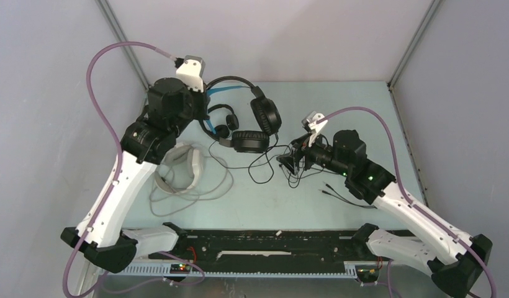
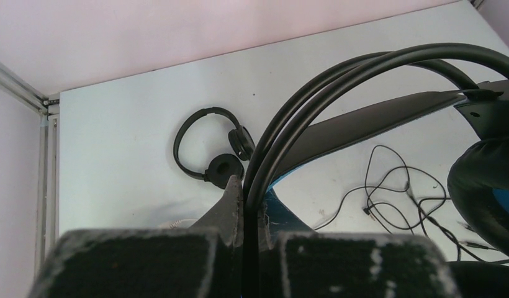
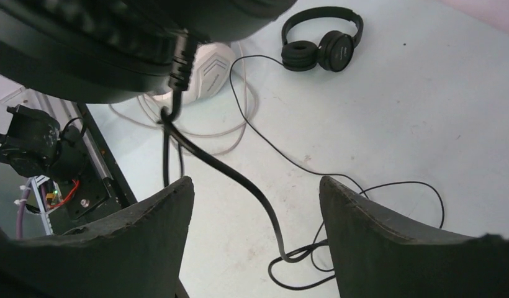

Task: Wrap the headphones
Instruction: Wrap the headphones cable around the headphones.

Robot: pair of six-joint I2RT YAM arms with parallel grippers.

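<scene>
My left gripper (image 2: 252,191) is shut on the thin black headband of the black-and-blue headphones (image 1: 257,117), which hang lifted at the back of the table. One of their ear cups (image 2: 488,186) hangs at the right of the left wrist view. Their thick black cable (image 3: 239,180) drops from the ear cup (image 3: 103,43) and runs between the fingers of my right gripper (image 3: 258,205), which is open and not touching it. The small all-black headphones (image 1: 221,121) lie flat on the table. The white headphones (image 1: 187,162) lie partly under my left arm.
A tangle of thin black cable (image 1: 289,171) lies on the table around my right gripper (image 1: 290,162), with plug ends (image 1: 329,189) trailing to the right. Grey cable loops (image 1: 190,192) spread in front of the white headphones. The enclosure walls stand close behind and at both sides.
</scene>
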